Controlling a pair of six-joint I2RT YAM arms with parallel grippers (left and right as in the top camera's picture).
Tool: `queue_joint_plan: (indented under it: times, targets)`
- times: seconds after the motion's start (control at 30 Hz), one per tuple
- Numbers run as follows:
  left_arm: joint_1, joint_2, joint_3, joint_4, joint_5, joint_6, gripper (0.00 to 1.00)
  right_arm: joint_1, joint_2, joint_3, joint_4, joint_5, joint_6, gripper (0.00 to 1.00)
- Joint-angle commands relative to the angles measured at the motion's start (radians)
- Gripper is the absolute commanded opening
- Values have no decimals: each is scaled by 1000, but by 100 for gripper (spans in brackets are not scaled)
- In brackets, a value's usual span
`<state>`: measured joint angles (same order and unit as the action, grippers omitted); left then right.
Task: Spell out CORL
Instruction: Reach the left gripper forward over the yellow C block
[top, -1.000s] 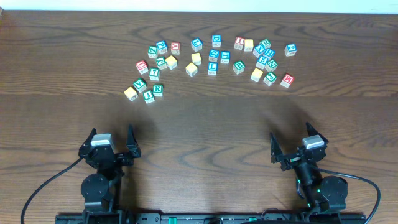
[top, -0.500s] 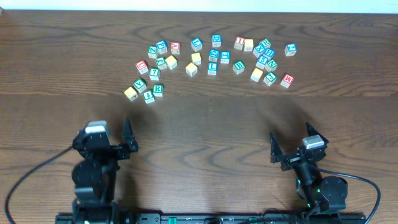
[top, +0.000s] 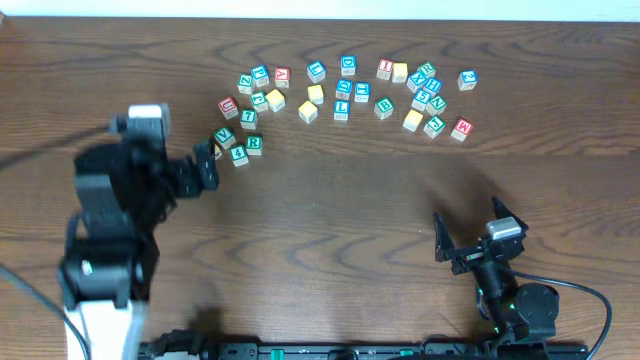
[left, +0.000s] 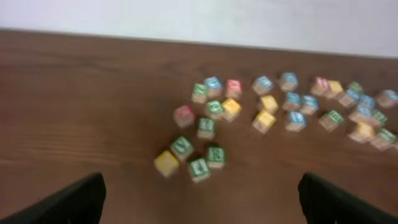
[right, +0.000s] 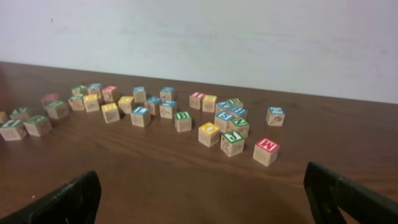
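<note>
Several lettered wooden blocks (top: 341, 90) lie scattered across the far half of the table. Among them are a red C block (top: 228, 106), a green R block (top: 254, 144) and a blue L block (top: 341, 109). My left gripper (top: 192, 166) is open and empty, raised just short of the leftmost blocks. In the left wrist view its jaws (left: 202, 202) frame bare table, with the R block (left: 215, 155) and the C block (left: 184, 114) ahead. My right gripper (top: 468, 230) is open and empty near the front edge, and its jaws show in the right wrist view (right: 202, 202).
A yellow block (top: 209, 150) and green blocks (top: 225, 136) lie closest to the left gripper. A red M block (top: 461, 128) is at the right end of the scatter and also shows in the right wrist view (right: 265, 151). A pale wall borders the table's far edge.
My left arm has risen from its rest spot at the front and swung forward toward the left end of the blocks. The right arm has not moved.
</note>
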<state>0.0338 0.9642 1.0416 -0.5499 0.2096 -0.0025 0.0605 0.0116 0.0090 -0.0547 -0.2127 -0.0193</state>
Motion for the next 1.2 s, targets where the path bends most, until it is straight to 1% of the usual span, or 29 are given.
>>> queue_joint_plan:
  times: [0.0, 0.07, 0.1, 0.23, 0.37, 0.53, 0.67, 0.83, 0.9, 0.93, 1.07, 1.17]
  targets:
    - [3, 172, 228, -105, 106, 6, 98, -1, -6, -3, -2, -4, 7, 99]
    - [-7, 276, 347, -176, 118, 10, 98, -1, -6, -3, -2, -4, 7, 99]
    - [-29, 377, 460, -233, 119, 11, 98, -1, -6, -3, -2, -4, 7, 99]
    - [-102, 572, 678, -322, 119, 64, 98, -1, -6, -3, -2, -4, 7, 99]
    - [-175, 746, 866, -389, 86, 81, 98, -1, -6, -3, -2, -4, 7, 99]
    - [-235, 931, 1035, -464, 66, 93, 98, -1, -6, -3, -2, -4, 7, 99]
    - [-273, 1027, 1055, -414, 67, 135, 98, -1, -6, -3, -2, -4, 7, 99]
    - [-308, 1130, 1052, -340, 62, 153, 98, -1, -6, -3, -2, -4, 7, 99]
    - [-310, 1200, 1052, -294, 70, 69, 98, -1, -6, -3, -2, -4, 7, 99]
    - [-309, 1217, 1052, -283, 66, 41, 98, -1, -6, -3, -2, -4, 7, 99]
    - [-289, 1262, 1052, -248, 21, -134, 98, -1, -6, -3, -2, -4, 7, 99]
    - [-274, 1265, 1052, -253, 14, -173, 97, -1, -6, -3, -2, -4, 7, 99]
